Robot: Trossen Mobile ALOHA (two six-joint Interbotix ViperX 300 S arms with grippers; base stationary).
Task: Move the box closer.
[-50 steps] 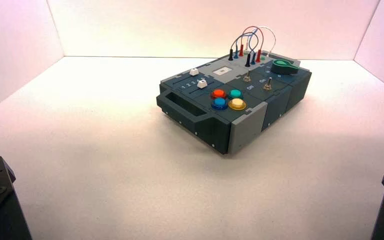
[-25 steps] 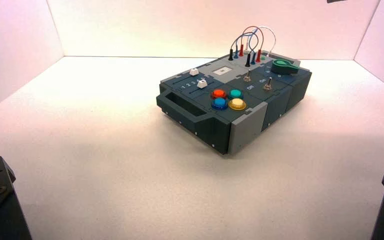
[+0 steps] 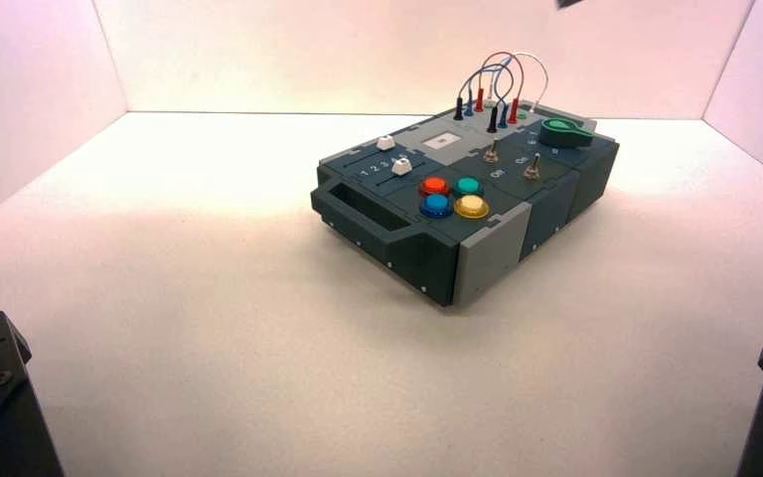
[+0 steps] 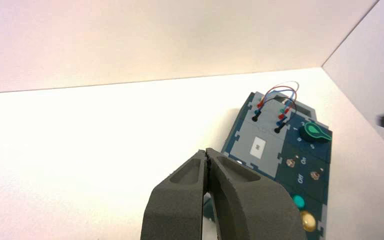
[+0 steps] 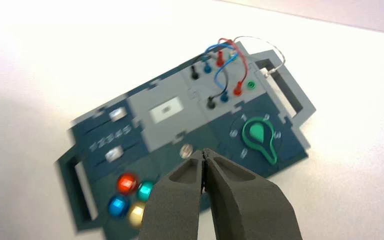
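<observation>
- My box [image 3: 465,204] lies flat on the white floor, right of centre and well toward the back wall, turned at an angle so one corner faces me.
- It is a dark teal panel box with grey sections.
- Its side handle [image 3: 356,214] faces my left.
- Red, teal, blue and yellow round buttons [image 3: 453,197] cluster near the front corner.
- Two toggle switches [image 3: 512,161] stand behind them, beside the green knob [image 3: 564,131].
- Looped wires [image 3: 495,87] arch over the far end.
- Two white sliders [image 3: 393,155] sit near the handle.
</observation>
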